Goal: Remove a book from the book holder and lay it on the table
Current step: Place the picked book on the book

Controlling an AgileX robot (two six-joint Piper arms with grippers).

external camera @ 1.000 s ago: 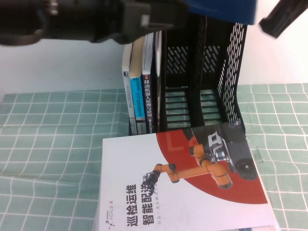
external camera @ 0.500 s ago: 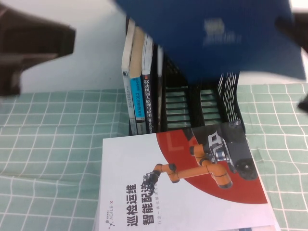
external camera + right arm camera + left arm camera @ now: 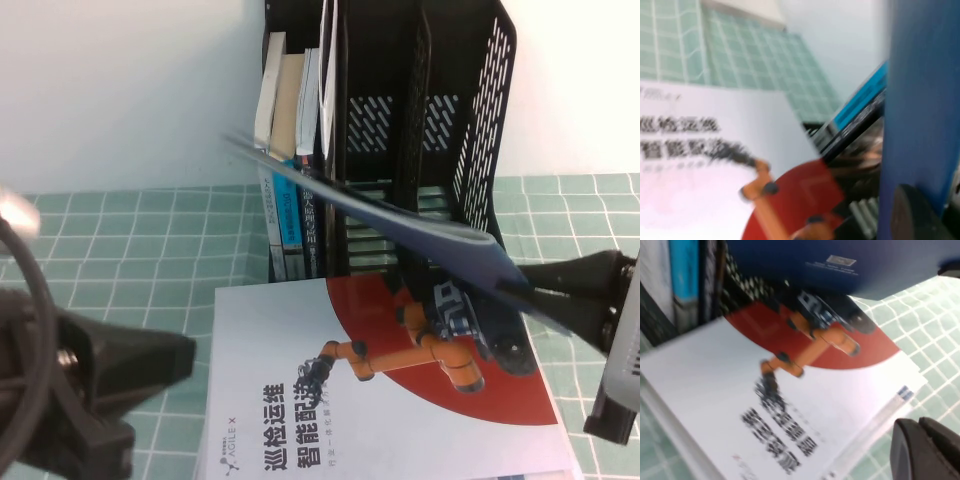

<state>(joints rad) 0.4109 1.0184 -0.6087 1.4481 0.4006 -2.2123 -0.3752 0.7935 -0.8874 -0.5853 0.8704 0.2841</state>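
Observation:
The book [image 3: 400, 215], thin and dark blue, hangs in the air edge-on. It slants from the shelved books down to the right, in front of the book holder [image 3: 450, 120] and above the table [image 3: 120, 240]. My right gripper [image 3: 525, 290] is shut on its lower right corner. In the right wrist view the blue cover [image 3: 920, 100] runs past one dark finger [image 3: 915, 215]. My left gripper [image 3: 920, 440] hovers high at the left front, its fingers together and holding nothing. In the left wrist view the book [image 3: 840, 265] shows above the lying book.
A white-and-red book with an orange robot arm [image 3: 380, 390] lies flat in front of the holder. Several thicker books [image 3: 285, 110] stand upright against the holder's left side. The left arm [image 3: 90, 380] fills the lower left corner.
The blue book has swung down from the top of the view to a slanted, edge-on pose over the lying book. The right gripper came down with it. The left arm dropped to the lower left.

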